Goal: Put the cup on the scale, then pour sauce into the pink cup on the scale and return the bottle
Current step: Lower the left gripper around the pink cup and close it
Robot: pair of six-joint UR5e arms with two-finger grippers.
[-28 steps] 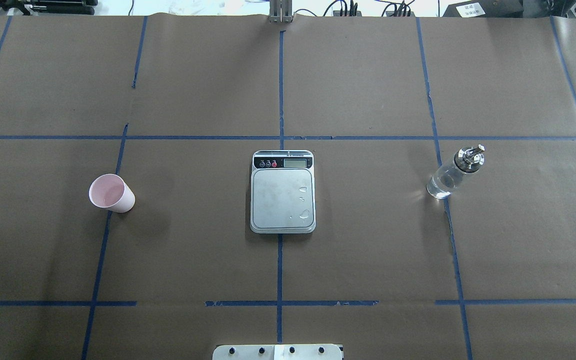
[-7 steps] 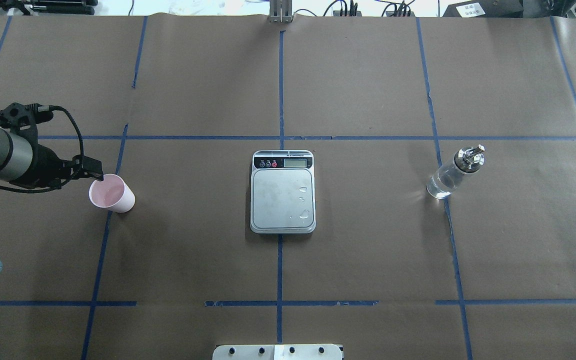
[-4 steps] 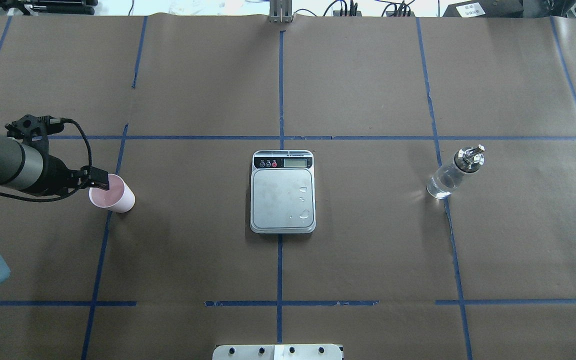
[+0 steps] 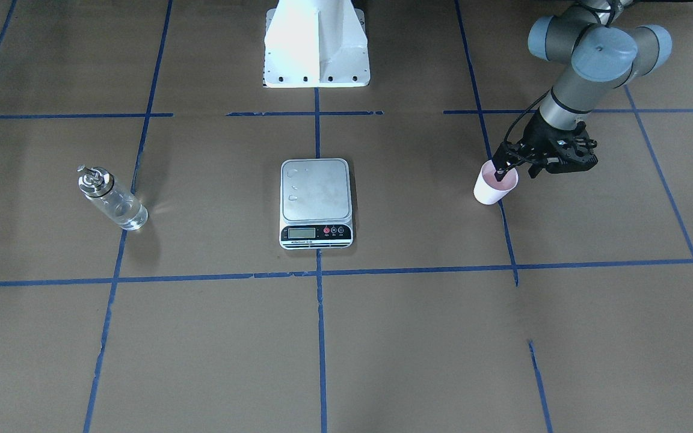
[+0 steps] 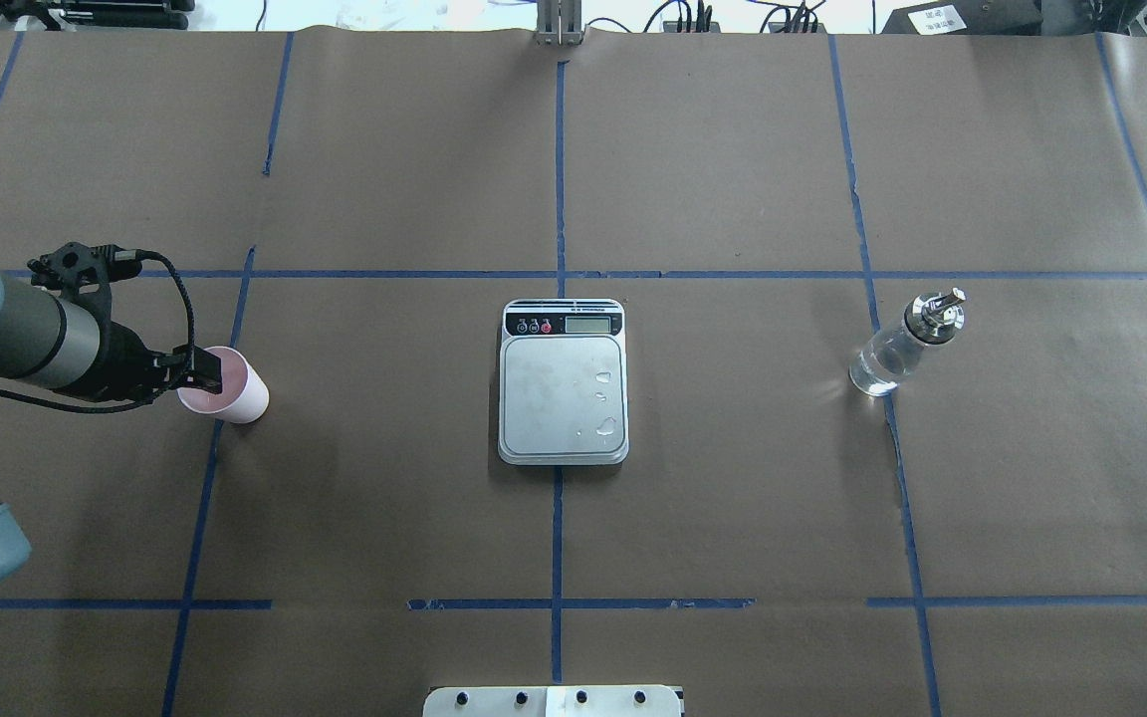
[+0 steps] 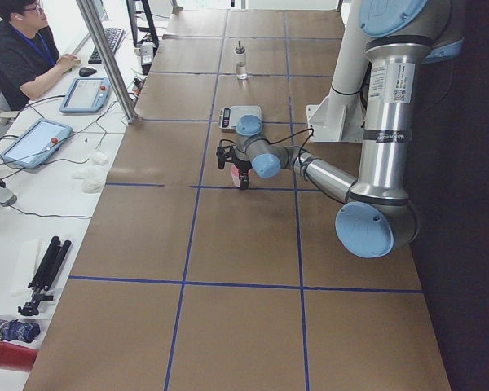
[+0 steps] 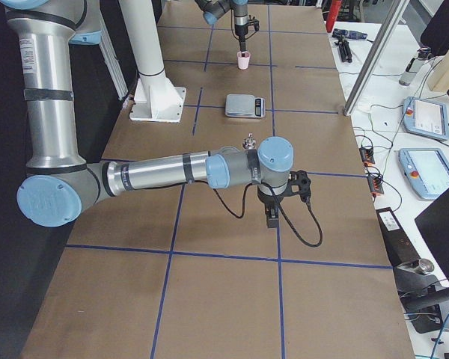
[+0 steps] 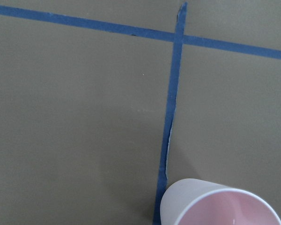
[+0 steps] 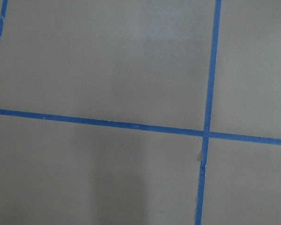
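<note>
The pale pink cup [image 5: 240, 396] stands upright on the brown paper at the table's left; it also shows in the front view [image 4: 491, 191] and at the bottom of the left wrist view [image 8: 220, 206]. My left gripper [image 5: 199, 375] [image 4: 515, 174] is open at the cup's rim, one finger inside the cup and one outside its wall. The scale [image 5: 563, 398] [image 4: 316, 191] lies at the centre, with a few water drops on its platform. The glass bottle [image 5: 894, 351] [image 4: 113, 203] of clear liquid stands at the right. My right gripper [image 7: 272, 215] hangs over bare paper near the bottle; I cannot tell whether it is open or shut.
Blue tape lines grid the brown paper. The white robot base [image 4: 316, 48] stands at the table's near edge behind the scale. An operator [image 6: 20, 57] sits at a side desk with tablets and cables beyond the far edge.
My left arm came in from the left and brought its gripper to the cup, then slid its fingers over the rim. The cup, the scale and the bottle have not moved.
</note>
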